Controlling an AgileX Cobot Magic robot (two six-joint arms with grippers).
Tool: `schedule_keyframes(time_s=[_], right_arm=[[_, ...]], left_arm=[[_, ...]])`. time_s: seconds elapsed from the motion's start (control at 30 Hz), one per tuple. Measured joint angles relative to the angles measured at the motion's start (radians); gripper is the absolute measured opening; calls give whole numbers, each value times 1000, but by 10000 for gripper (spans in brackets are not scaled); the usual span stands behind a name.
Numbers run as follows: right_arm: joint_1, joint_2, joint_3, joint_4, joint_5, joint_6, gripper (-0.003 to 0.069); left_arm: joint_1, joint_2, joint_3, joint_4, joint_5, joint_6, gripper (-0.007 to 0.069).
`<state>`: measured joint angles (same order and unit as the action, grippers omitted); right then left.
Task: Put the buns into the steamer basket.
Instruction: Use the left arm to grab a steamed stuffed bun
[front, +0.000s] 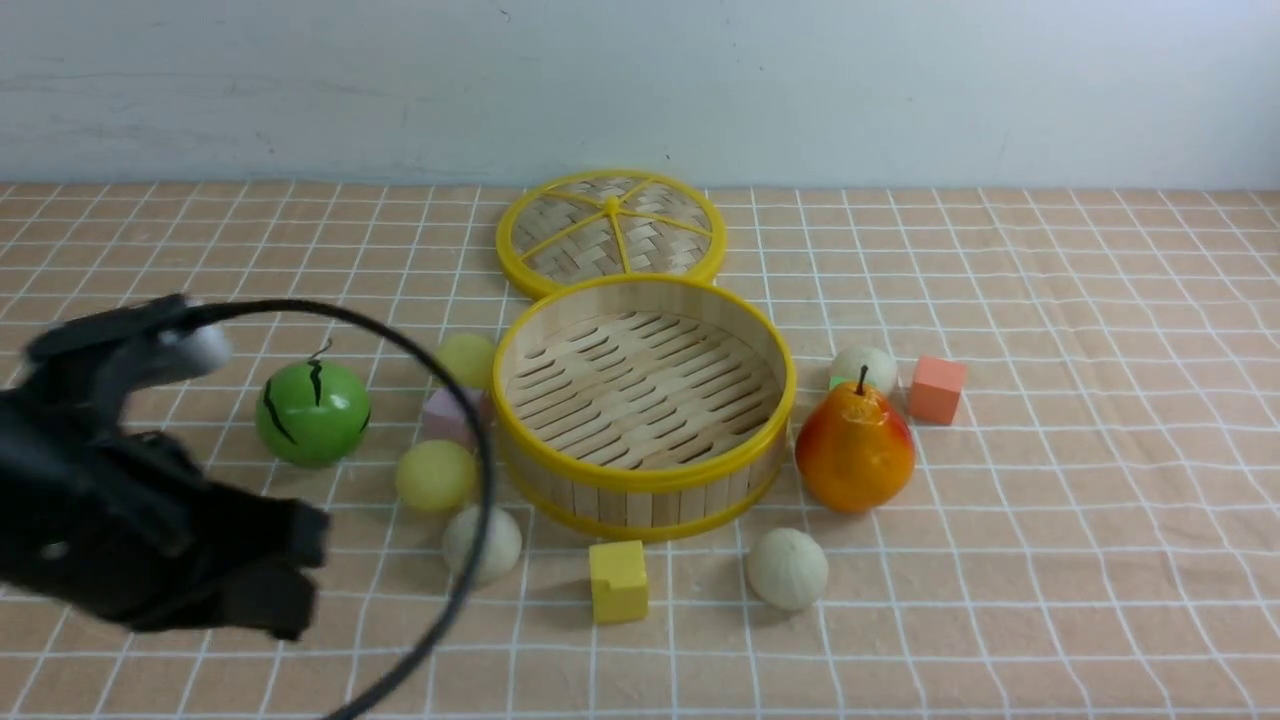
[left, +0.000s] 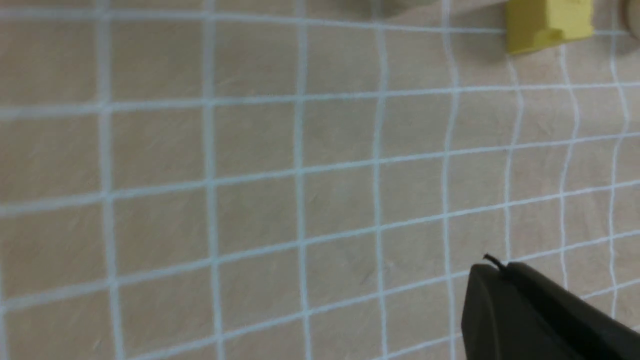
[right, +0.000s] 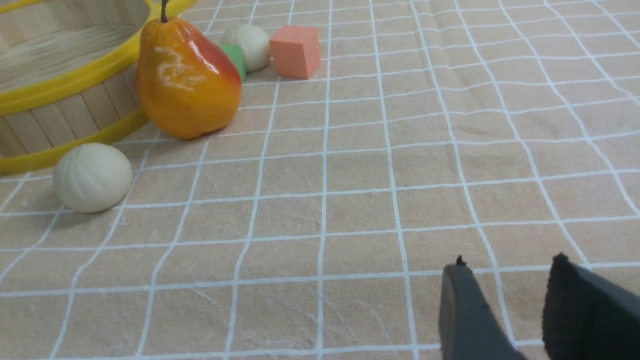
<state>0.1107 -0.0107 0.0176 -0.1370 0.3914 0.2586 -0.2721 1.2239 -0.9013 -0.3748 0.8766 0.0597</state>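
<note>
All five buns (front: 436, 476) are sitting on the bench (front: 1050, 560). None is lying in the steamer basket (front: 640, 478), which is standing mid-bench with bare slats.

Three are lying left of it:
- far yellow bun (front: 466, 360), up by the rim
- near yellow bun (front: 436, 476)
- left pleated bun (front: 482, 543), closest to you

Two are lying right of it:
- front pleated bun (front: 788, 568), just off the basket's front wall
- back pleated bun (front: 866, 366), peeking out behind the pear (front: 855, 450)

Your left end effector (front: 300, 568) is hovering at the front left. The left pleated bun is lying to its right and a touch farther forward, so I'm judging that the closest pick. The buns are round, so no long axis is mattering.

Your right end effector (right: 510, 320) is showing only in its wrist view, fingers parted a moderate gap and gripping nothing. The front pleated bun is lying ahead of it, by the basket. So I'm reading the left arm as nearer the left three and the right arm as nearer the other two.

What's hard to make out:
- The left end effector is blurring in the front view, but in its wrist view its fingers (left: 525, 310) are shut.
- Its cable (front: 470, 480) is arcing across the pink cube (front: 447, 415) and the left pleated bun.
- The green cube (front: 838, 381) is mostly hiding behind the pear.
- The left wrist view is giving little beyond grid cloth and the yellow cube (left: 547, 22).
</note>
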Motion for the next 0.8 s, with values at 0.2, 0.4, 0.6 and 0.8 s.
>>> schedule_keyframes(time_s=[0.2,0.4,0.6,0.8], right_arm=[[0,0,0,0,0,0,239],[0,0,0,0,0,0,239],[0,0,0,0,0,0,239],[0,0,0,0,0,0,239]], left_arm=[[-185,196,-113,139,-155,-84,-13],[-190,406,-206,289,-243,-115,20],[-190,519,-253,399,-270,-163,209],[-188,538,-263,448,-348,-212,324]])
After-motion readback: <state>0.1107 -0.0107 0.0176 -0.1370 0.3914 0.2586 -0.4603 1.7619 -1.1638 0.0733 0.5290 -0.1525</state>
